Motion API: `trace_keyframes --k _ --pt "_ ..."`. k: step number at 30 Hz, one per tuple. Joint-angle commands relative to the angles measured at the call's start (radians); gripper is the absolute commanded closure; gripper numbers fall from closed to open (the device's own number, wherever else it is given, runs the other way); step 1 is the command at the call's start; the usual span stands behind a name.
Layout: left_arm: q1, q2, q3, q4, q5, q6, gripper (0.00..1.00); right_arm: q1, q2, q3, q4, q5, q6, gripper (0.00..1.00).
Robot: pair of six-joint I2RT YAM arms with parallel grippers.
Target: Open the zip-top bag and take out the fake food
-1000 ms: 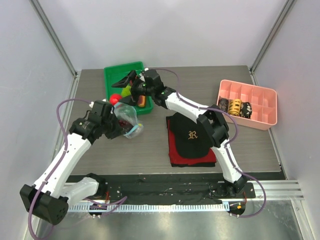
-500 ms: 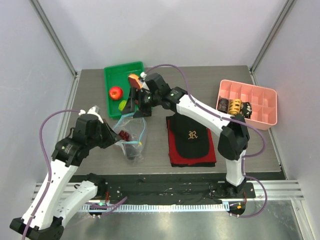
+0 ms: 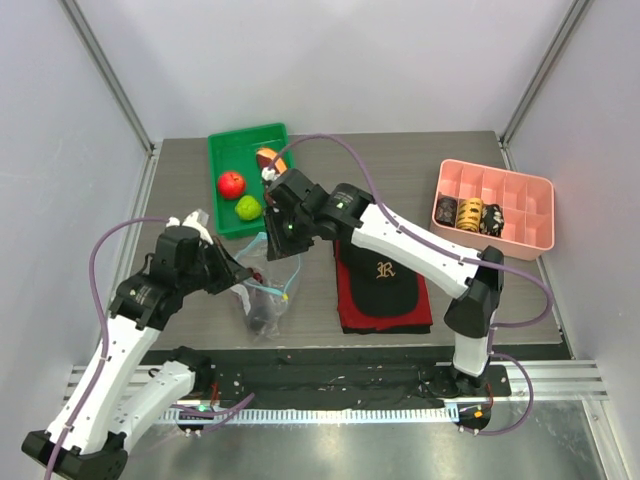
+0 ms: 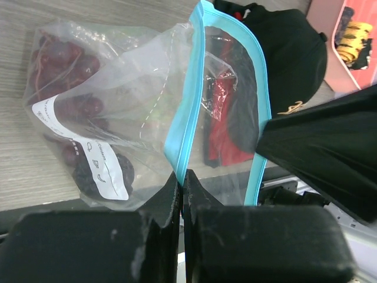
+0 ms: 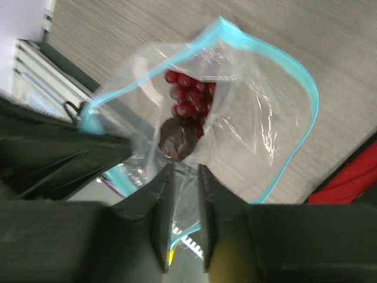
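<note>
Grapes [image 5: 187,97] inside zip-top bag [image 4: 118,106] in left gripper [image 4: 182,178]

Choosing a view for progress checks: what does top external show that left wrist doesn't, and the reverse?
Only top external: the green tray holding the apple, green piece and melon slice. Only left wrist: the left pincer clamped shut on the teal zip strip, plus the white label. Both: the zip-top bag with grapes inside, the black cap, the pink box.
</note>
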Motion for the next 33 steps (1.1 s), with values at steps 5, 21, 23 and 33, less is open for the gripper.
trace_keyframes --k 5,21,23,33 --pt "0.0 -0.053 0.004 0.114 0.044 -0.003 1.0 0.016 0.035 -0.142 0.18 -0.09 0.083 0.76" --pt "0.0 -0.077 -0.043 0.077 0.021 -0.026 1.0 0.096 0.075 -0.409 0.432 -0.153 0.132 0.52" --pt "-0.001 -0.084 -0.049 0.066 0.021 -0.026 1.0 0.107 0.072 -0.447 0.463 -0.15 0.133 0.41" --pt "0.0 -0.142 -0.094 -0.009 0.008 -0.032 1.0 0.151 0.106 -0.476 0.593 -0.135 0.132 0.2"
